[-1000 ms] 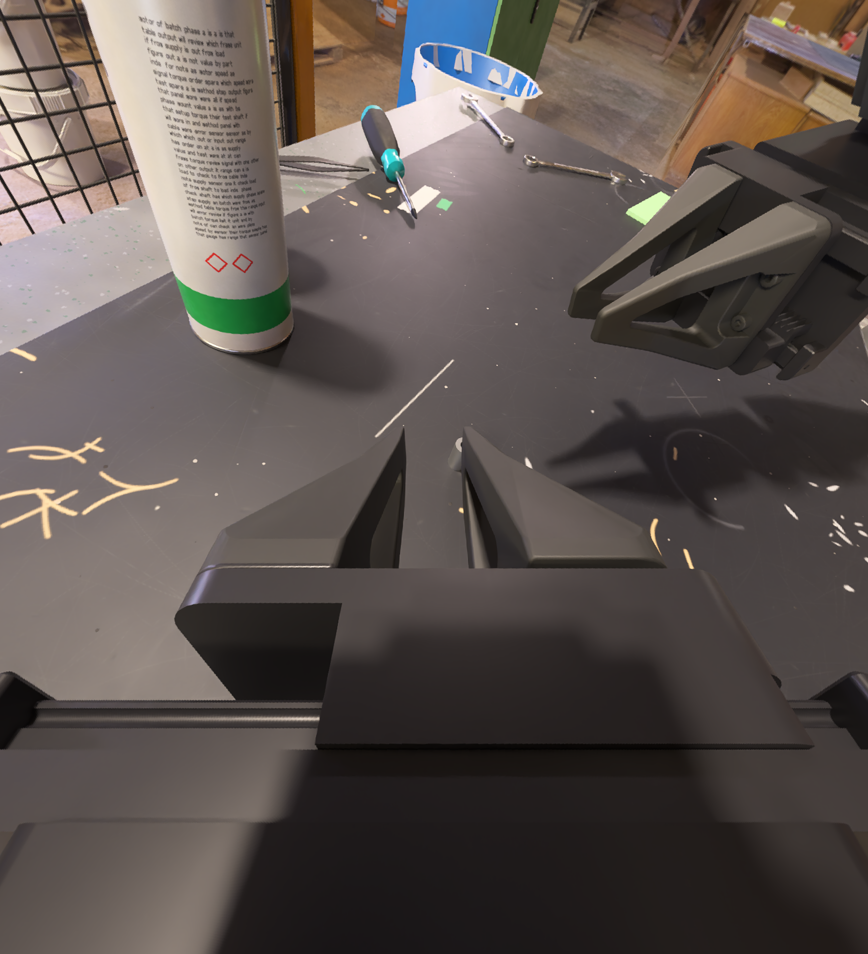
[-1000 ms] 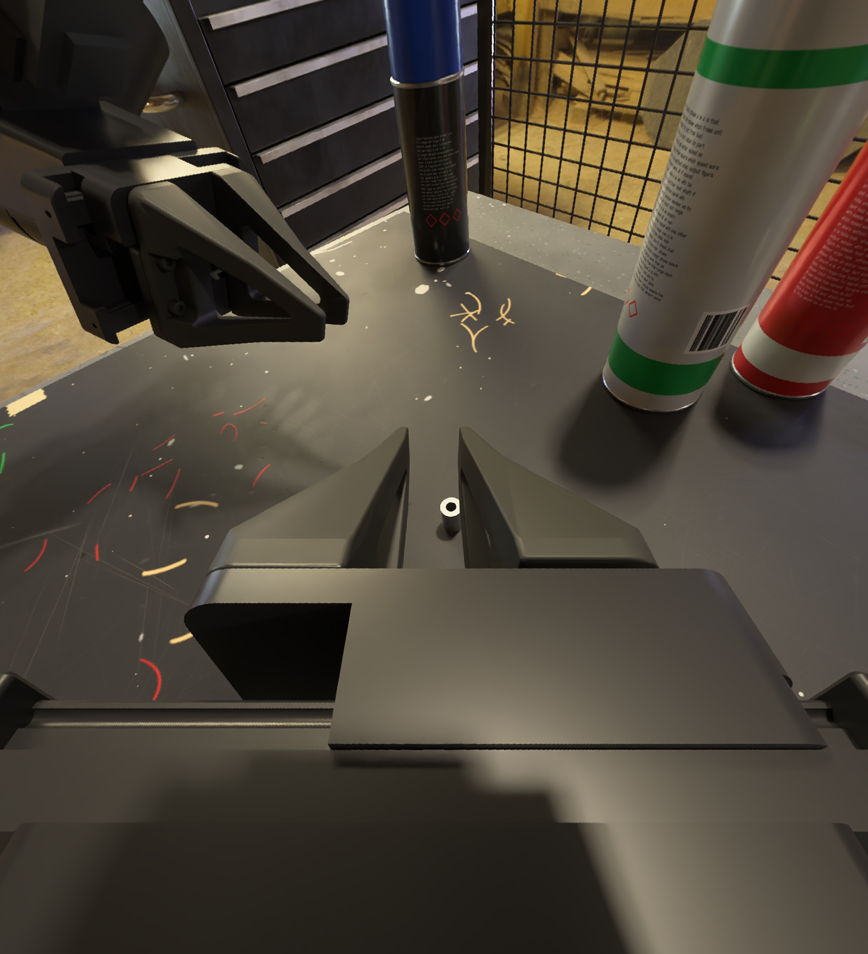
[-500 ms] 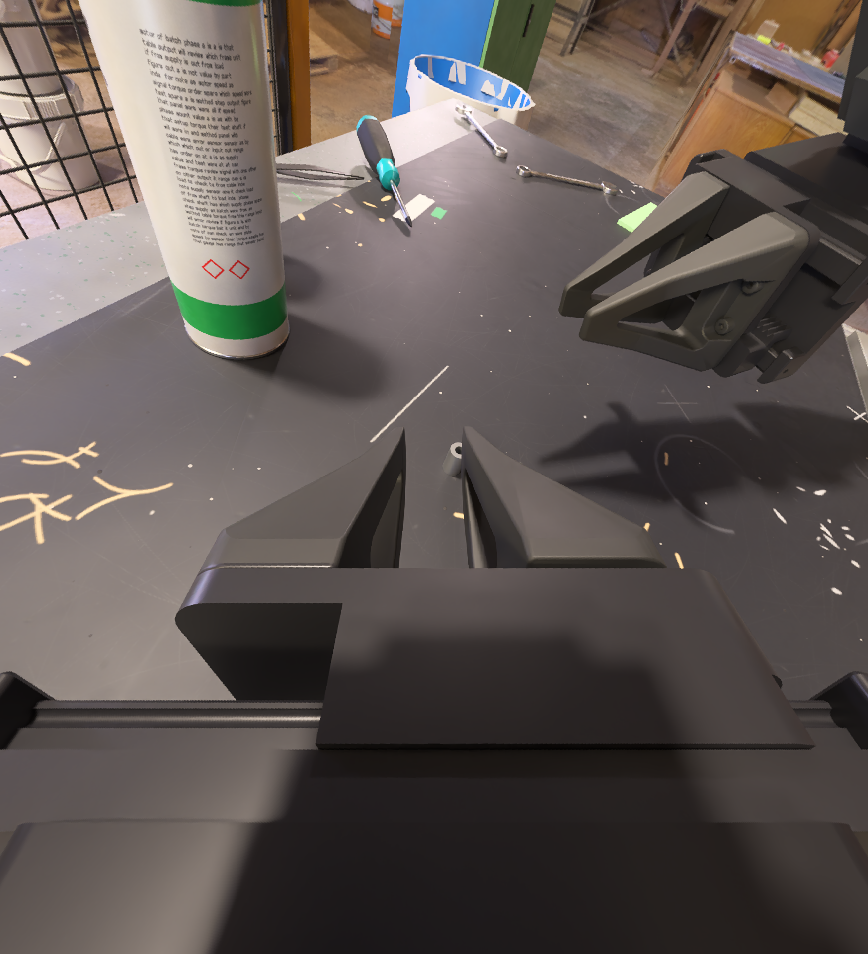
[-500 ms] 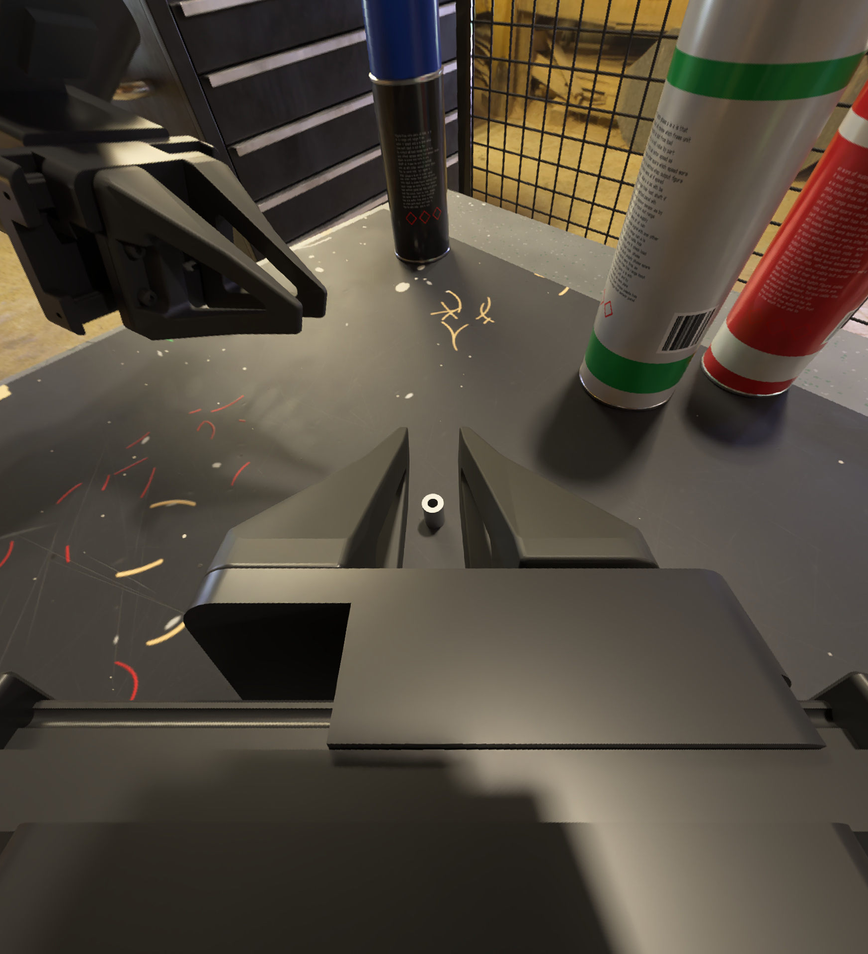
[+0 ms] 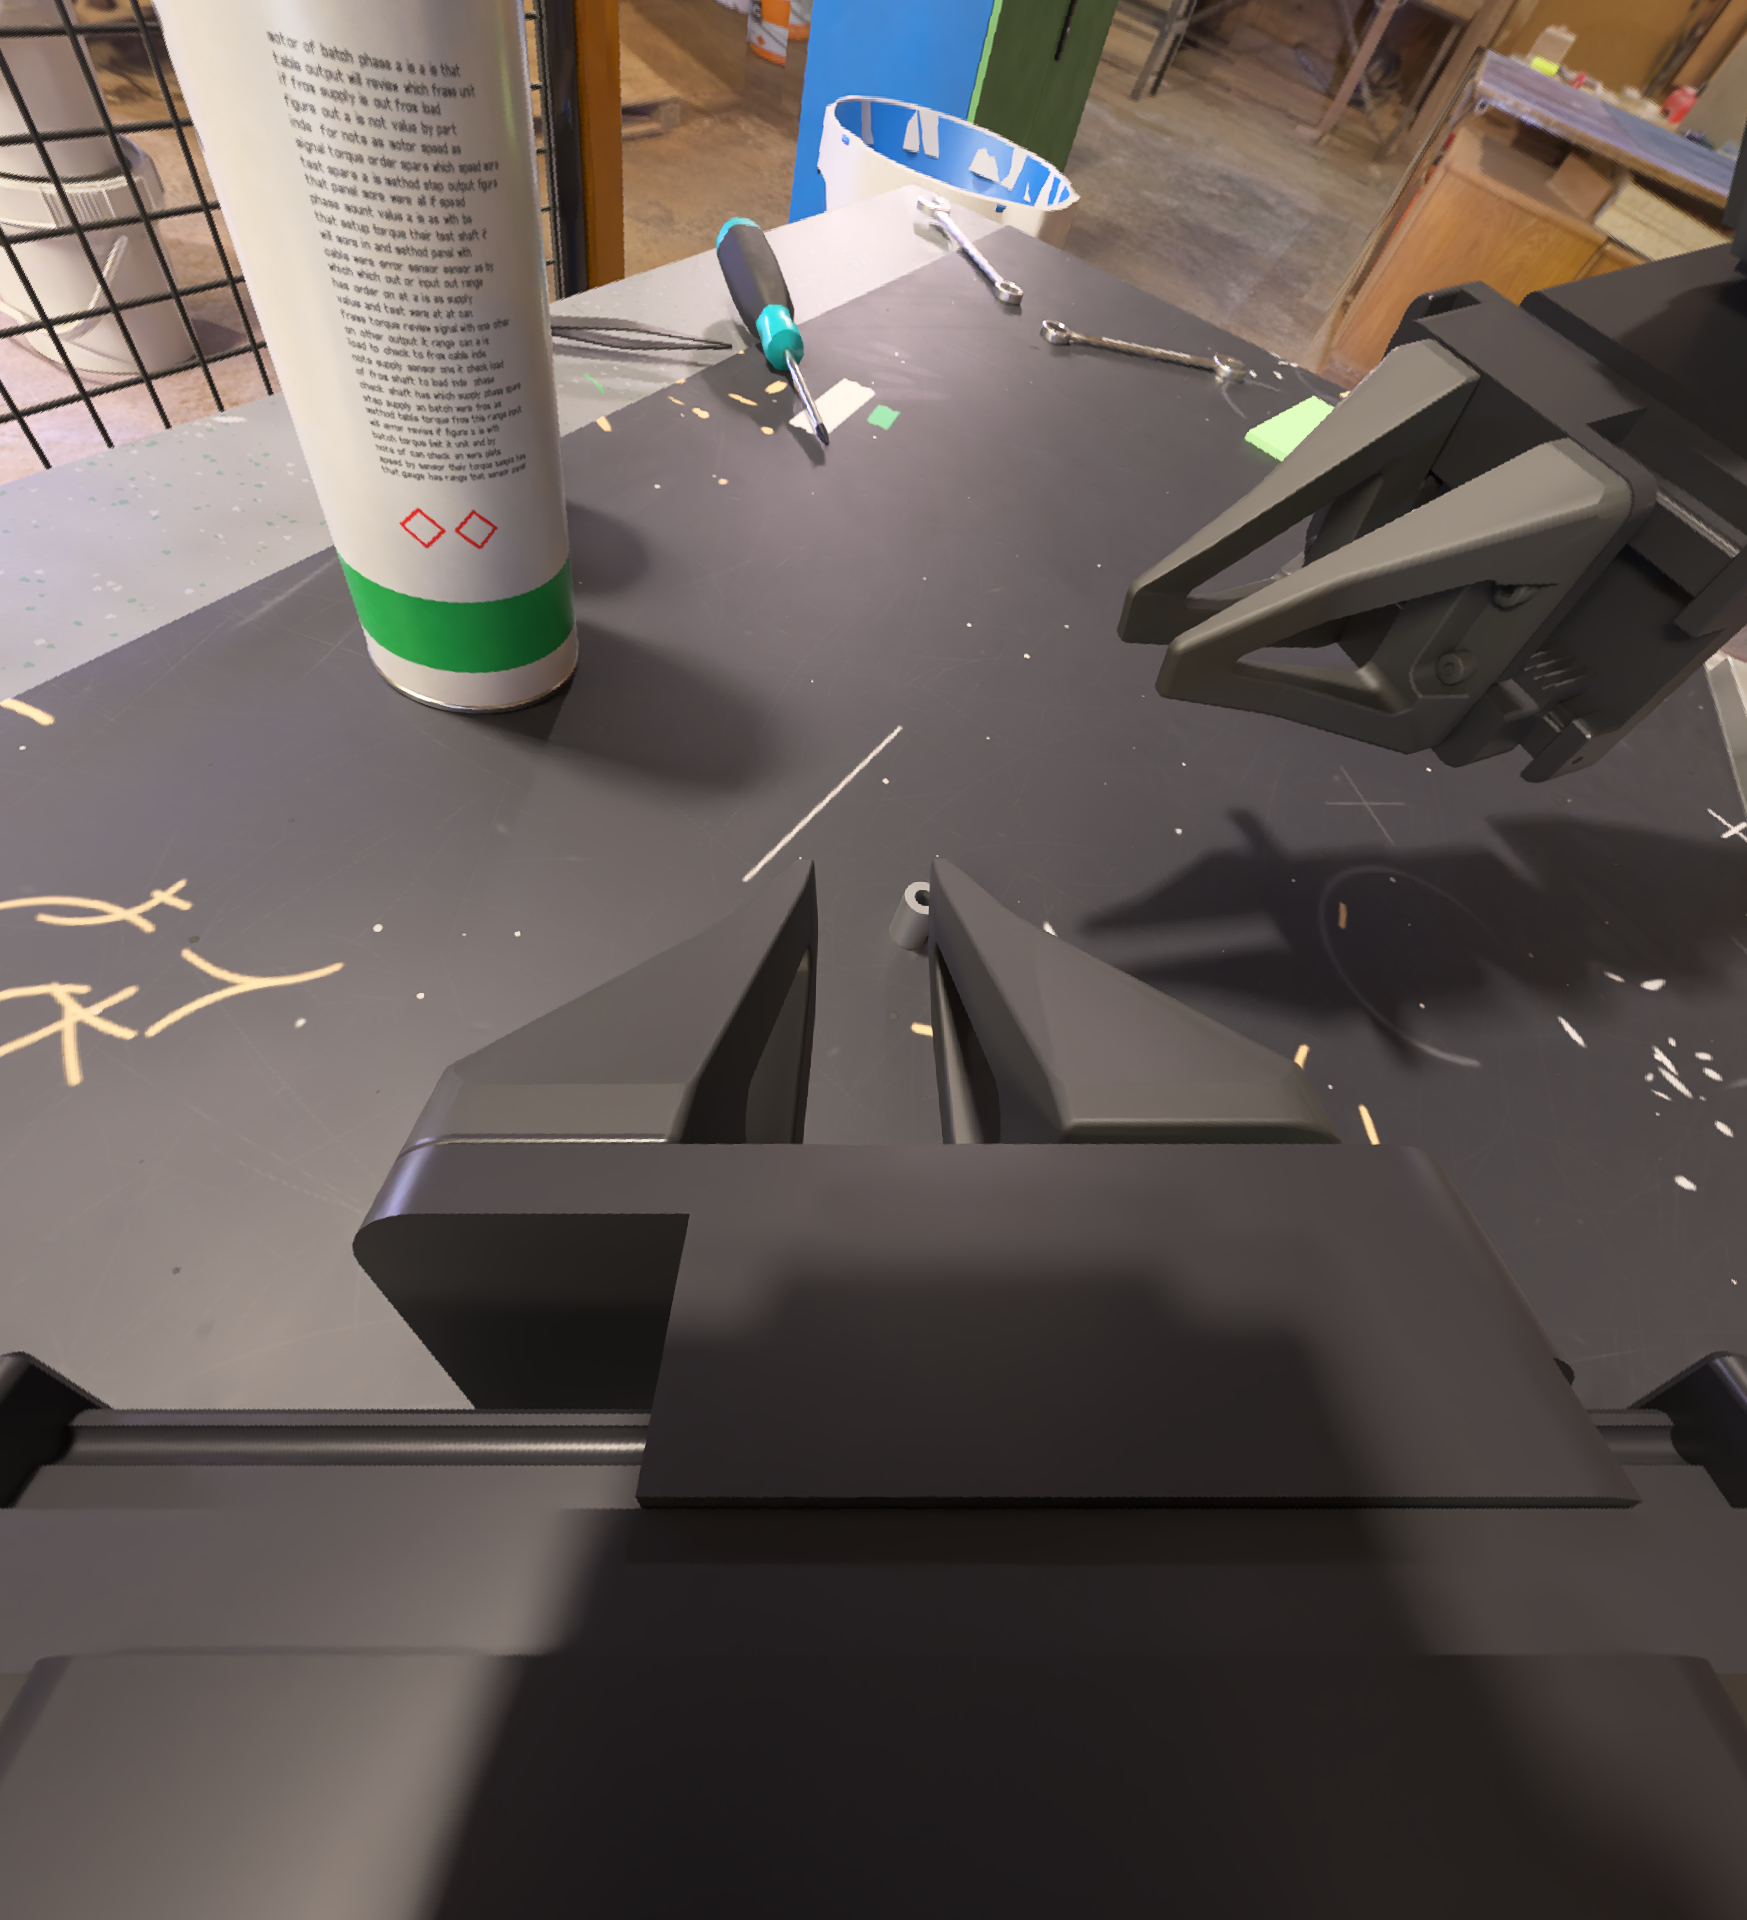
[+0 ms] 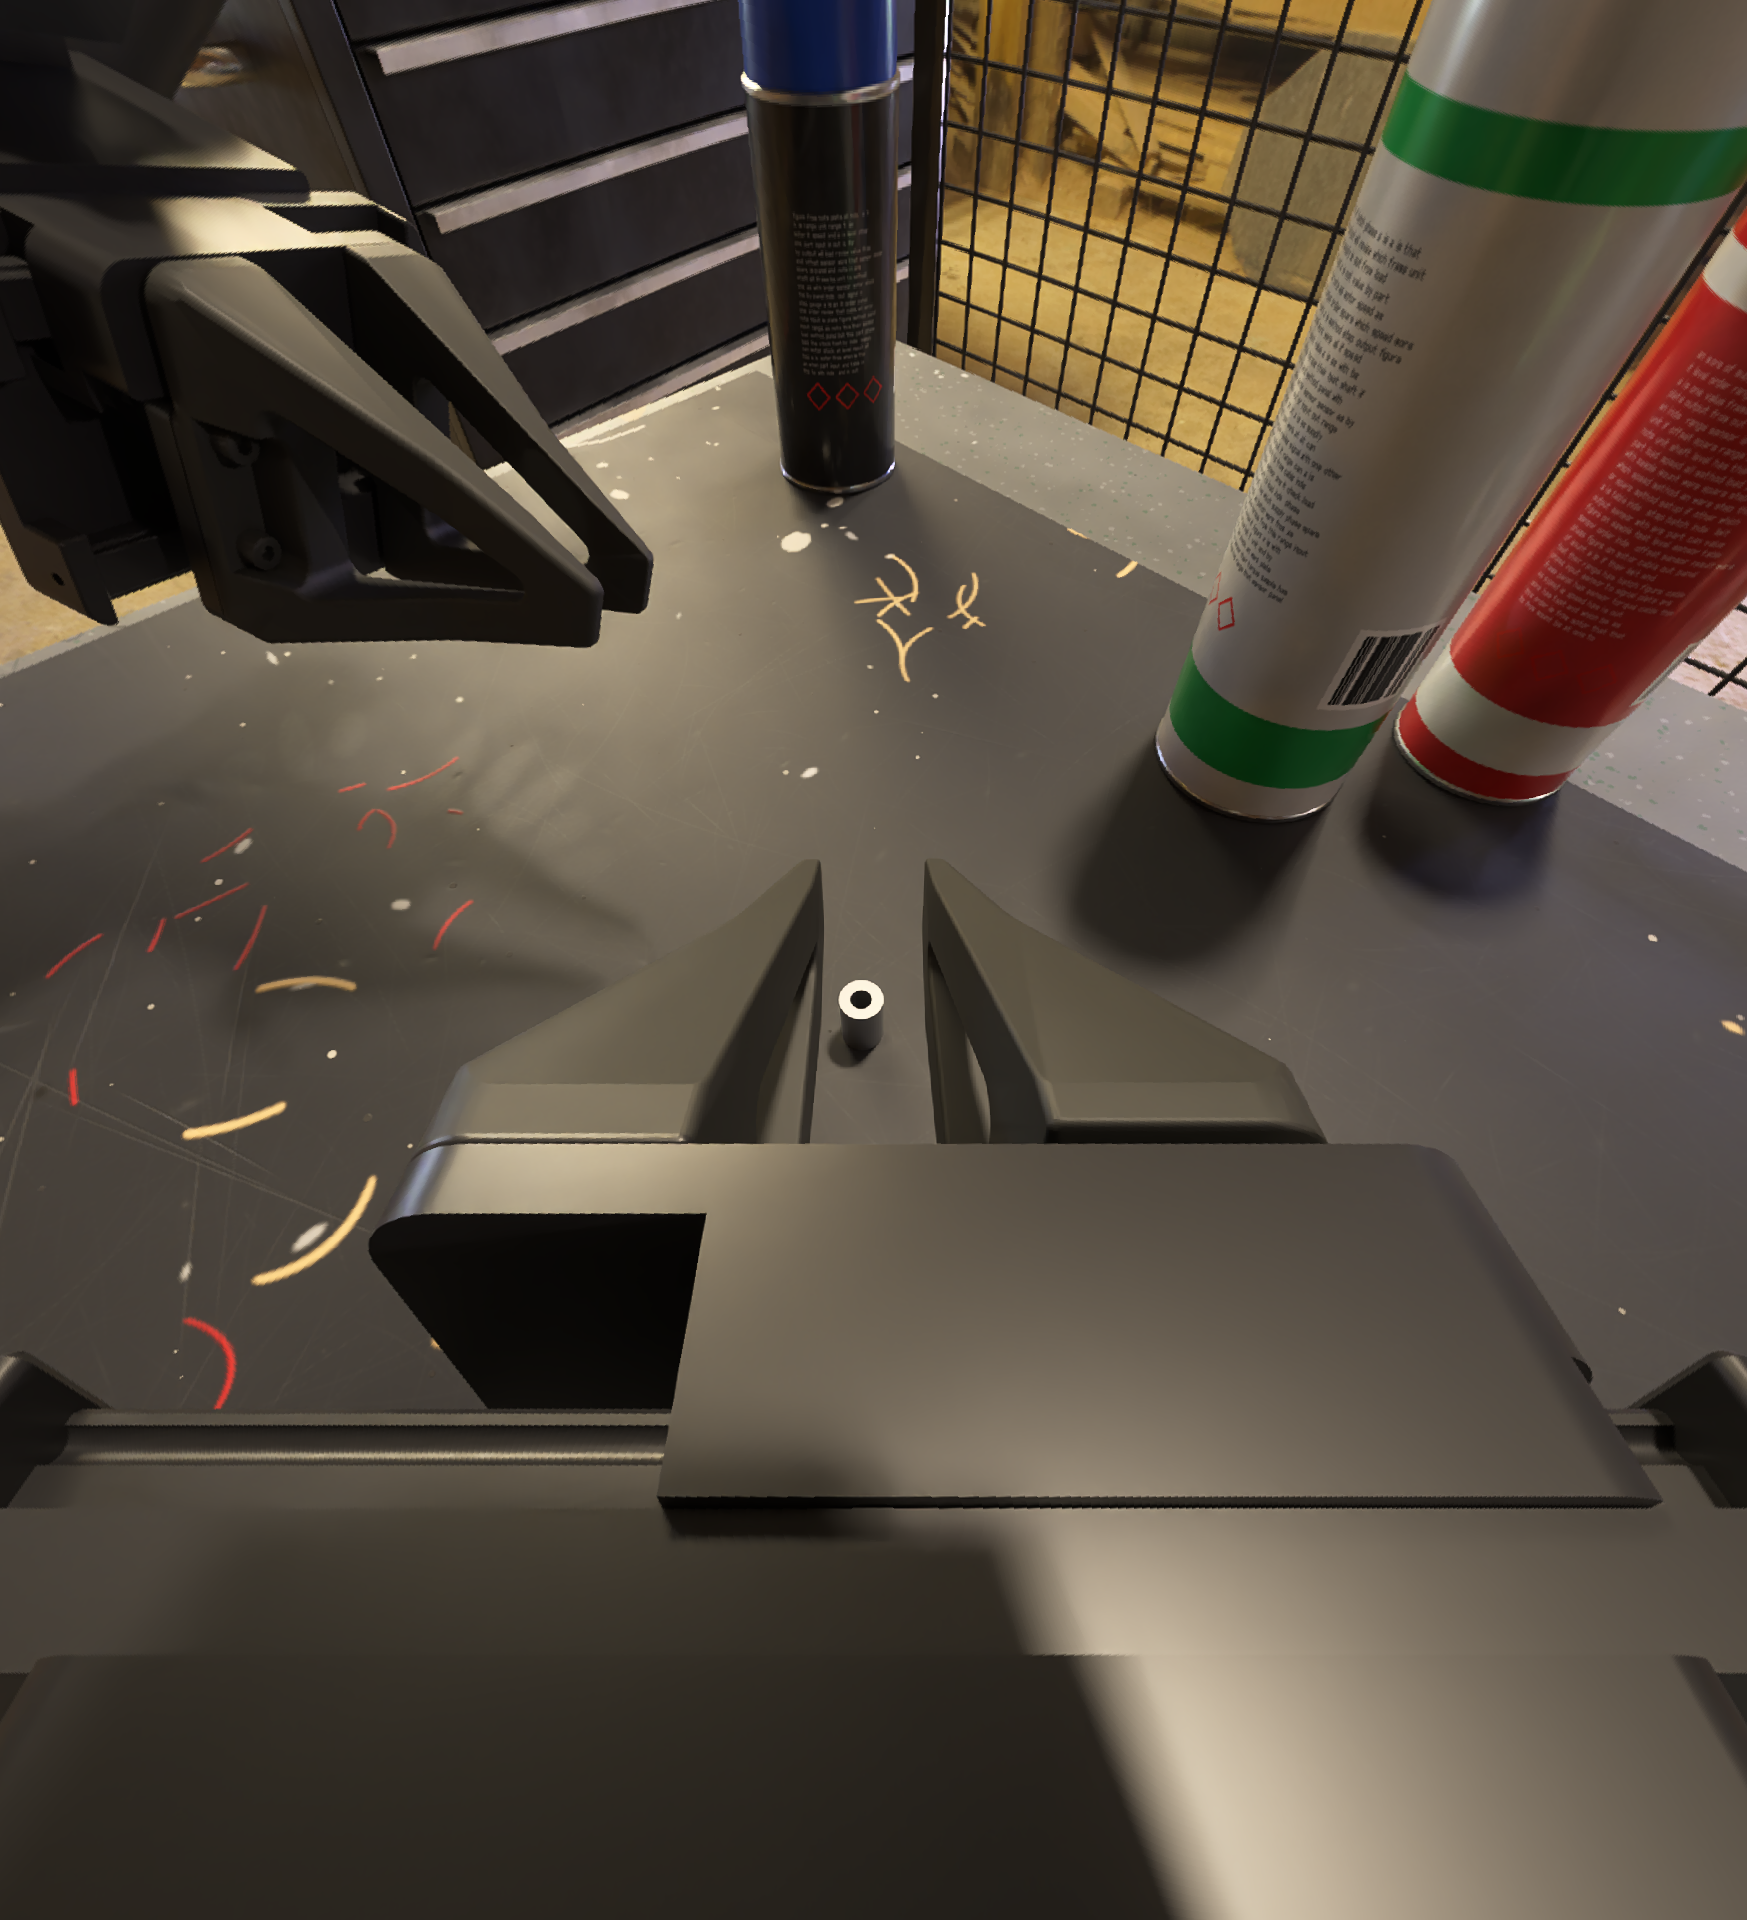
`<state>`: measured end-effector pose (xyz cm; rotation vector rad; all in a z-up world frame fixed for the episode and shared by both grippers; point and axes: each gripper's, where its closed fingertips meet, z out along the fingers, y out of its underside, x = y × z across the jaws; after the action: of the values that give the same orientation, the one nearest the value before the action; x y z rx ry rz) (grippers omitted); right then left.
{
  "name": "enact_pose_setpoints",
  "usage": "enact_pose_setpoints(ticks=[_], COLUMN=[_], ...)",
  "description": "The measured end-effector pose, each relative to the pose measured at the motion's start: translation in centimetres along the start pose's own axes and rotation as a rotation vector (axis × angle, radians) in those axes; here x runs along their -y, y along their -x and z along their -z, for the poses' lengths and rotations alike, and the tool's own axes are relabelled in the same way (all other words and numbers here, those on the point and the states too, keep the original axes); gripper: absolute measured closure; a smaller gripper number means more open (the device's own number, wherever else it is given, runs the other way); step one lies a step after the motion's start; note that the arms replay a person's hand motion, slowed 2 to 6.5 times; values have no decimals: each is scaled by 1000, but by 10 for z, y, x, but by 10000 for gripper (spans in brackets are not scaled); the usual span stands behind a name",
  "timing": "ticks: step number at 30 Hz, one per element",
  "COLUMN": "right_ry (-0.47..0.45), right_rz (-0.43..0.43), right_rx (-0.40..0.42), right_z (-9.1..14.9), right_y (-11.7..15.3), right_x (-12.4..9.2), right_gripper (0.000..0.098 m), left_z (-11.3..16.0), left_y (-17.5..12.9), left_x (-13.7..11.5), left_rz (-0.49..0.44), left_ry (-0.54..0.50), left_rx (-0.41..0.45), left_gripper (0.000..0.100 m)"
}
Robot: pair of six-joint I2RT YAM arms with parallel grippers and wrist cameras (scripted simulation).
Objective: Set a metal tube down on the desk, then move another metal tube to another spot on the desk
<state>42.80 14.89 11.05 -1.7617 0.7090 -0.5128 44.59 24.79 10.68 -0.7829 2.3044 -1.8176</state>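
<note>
Hovering low over the dark desk (image 5: pixel 640 831), the left gripper (image 5: pixel 871 883) had its fingers parted by a narrow gap and held nothing; a small metal tube (image 5: pixel 913 914) stood on the mat just beyond its tips, close beside the tip of the right finger, though I could not tell whether it was actually touching. The right gripper (image 6: pixel 871 883) was likewise parted, its fingers straddling another small metal tube (image 6: pixel 860 1013), which stood upright on the desk (image 6: pixel 640 790) in the gap with clear space on both sides. I saw only these two tubes. Each gripper showed in the other's view, raised above the mat and pointing toward the middle. To the far left in the left wrist view stood a white can with a green band (image 5: pixel 433 416); beyond it lay a screwdriver (image 5: pixel 770 322) with a teal and black handle and two wrenches (image 5: pixel 1139 348) near the far edge. In the right wrist view a red can (image 6: pixel 1627 540) stood just beside the white one, and a black can with a blue top (image 6: pixel 827 270) stood farther off by the wire mesh.
</note>
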Motion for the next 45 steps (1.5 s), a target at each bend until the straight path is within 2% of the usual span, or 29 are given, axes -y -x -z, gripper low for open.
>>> enact_pose_setpoints(ticks=[45], right_ry=[47], right_rz=[-4], right_rx=[14], right_z=[-8], right_y=[3], right_x=[-13], right_gripper=[816], left_z=[-2], left_y=[1], left_x=[-1], left_rz=[3], left_ry=[3], left_rx=[6], left_gripper=[819])
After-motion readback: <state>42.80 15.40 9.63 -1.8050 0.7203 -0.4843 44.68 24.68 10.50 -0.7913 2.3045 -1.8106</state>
